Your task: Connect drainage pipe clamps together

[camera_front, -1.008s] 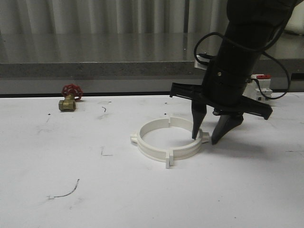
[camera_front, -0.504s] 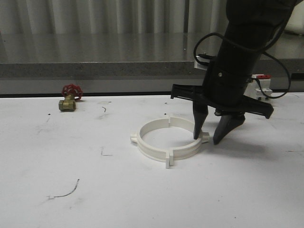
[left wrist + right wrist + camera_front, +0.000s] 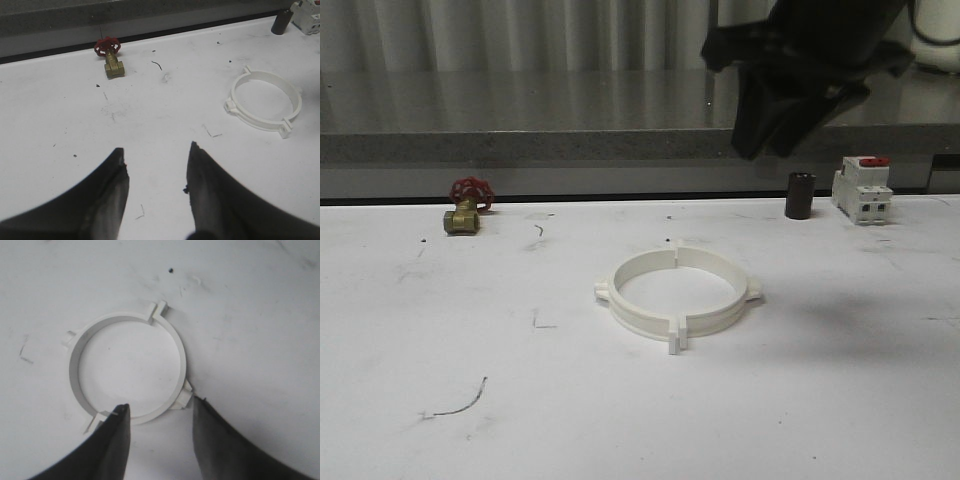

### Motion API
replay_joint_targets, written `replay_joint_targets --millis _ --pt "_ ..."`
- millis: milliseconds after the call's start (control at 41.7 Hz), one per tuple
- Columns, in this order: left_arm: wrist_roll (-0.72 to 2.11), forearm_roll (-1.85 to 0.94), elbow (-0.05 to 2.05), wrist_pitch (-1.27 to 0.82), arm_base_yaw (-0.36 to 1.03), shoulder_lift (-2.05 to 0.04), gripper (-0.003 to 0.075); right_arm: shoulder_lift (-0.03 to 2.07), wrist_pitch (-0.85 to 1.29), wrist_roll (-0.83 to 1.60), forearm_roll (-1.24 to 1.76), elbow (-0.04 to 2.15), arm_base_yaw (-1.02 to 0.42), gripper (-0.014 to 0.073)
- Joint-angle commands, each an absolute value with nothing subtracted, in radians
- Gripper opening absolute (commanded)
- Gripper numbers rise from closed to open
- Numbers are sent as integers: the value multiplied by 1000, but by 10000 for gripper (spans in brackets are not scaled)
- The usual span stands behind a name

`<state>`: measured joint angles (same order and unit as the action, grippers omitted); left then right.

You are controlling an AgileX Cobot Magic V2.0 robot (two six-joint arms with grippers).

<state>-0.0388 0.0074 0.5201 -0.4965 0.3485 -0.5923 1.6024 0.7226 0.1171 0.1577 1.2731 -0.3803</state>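
Note:
The two white drainage pipe clamps (image 3: 630,318) lie flat in the middle of the table, their end tabs meeting so that they form one ring (image 3: 125,317). This ring (image 3: 256,121) lies off to one side in the left wrist view. My right gripper (image 3: 770,140) hangs high above the ring's right side, blurred, touching nothing. In its wrist view the right gripper (image 3: 160,404) is open over the ring's near edge, with nothing between the fingers. My left gripper (image 3: 156,148) is open and empty over bare table, well away from the ring.
A brass valve with a red handwheel (image 3: 466,208) sits at the back left. A black cylinder (image 3: 800,195) and a white red-topped switch (image 3: 861,188) stand at the back right. A grey ledge (image 3: 520,145) runs behind the table.
My right gripper has risen from straddling the ring's right side to high above it, still open. The ring has stayed where it was.

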Motion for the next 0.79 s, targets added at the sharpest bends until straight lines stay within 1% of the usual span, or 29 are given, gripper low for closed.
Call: replay_joint_targets --millis 0,144,216,288,384,456,768 --pt "-40 0 547 -423 347 -593 283 1455 642 217 147 1248 -377 336" --pt "-40 0 547 -423 347 -593 283 1314 566 216 98 1145 -367 336" --pt "-40 0 547 -423 347 -593 283 1239 552 173 83 1073 -355 335" --pt "-40 0 547 -423 347 -593 283 1174 527 45 47 1009 -345 335" --pt "-40 0 547 -423 347 -593 283 1085 518 -142 -71 937 -342 335" --pt "-40 0 547 -423 347 -593 283 1020 518 -194 -108 891 -342 335" --pt "-40 0 547 -423 347 -593 283 742 533 -197 -109 754 -342 335"
